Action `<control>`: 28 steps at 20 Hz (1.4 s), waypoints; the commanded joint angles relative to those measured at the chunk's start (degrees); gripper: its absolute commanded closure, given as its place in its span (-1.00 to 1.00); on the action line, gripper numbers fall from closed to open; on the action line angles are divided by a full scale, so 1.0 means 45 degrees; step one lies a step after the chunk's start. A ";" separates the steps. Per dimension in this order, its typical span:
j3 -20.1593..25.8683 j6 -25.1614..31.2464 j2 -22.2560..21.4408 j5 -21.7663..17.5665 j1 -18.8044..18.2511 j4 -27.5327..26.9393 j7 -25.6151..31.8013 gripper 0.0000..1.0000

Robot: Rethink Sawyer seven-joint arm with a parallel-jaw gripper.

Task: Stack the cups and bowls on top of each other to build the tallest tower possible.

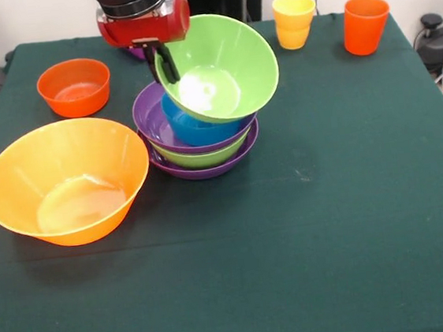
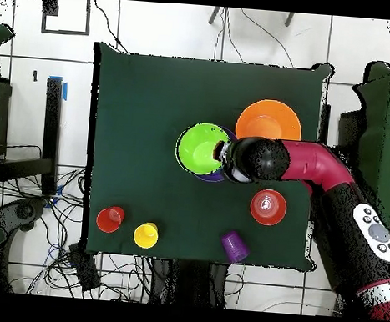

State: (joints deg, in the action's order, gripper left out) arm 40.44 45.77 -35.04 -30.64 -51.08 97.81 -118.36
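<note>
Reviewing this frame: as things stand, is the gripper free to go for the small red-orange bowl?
Probably not yet: the gripper is shut on the tilted green bowl over the tower. The red-orange bowl itself stands uncovered.

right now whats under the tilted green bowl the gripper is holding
Under the tilted green bowl sits a blue bowl nested in a purple bowl, then another green bowl and a purple one. Their insides are mostly covered.

Dark green counter (image 1: 354, 223) carries the bowl tower (image 1: 202, 148), big orange bowl (image 1: 66, 182), small red-orange bowl (image 1: 74, 87), yellow cups (image 1: 294, 21), orange-red cup (image 1: 365, 25), purple cup (image 2: 234, 245).
</note>
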 commanded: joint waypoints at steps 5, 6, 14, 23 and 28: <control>0.0542 0.0550 0.0271 -0.0629 0.0401 -0.1007 0.3071 1.00; 0.0550 0.0541 0.0247 -0.0628 0.0392 -0.0977 0.3058 1.00; 0.0737 0.0300 0.0374 -0.0764 0.0159 -0.0815 0.3337 1.00; 0.0972 -0.0042 0.0445 -0.1108 -0.0182 -0.0537 0.3514 -1.00; 0.1024 0.0088 0.0437 -0.1209 -0.0264 -0.0579 0.3626 -1.00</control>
State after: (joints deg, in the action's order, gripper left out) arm 43.48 45.78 -34.78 -31.22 -52.71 96.84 -118.36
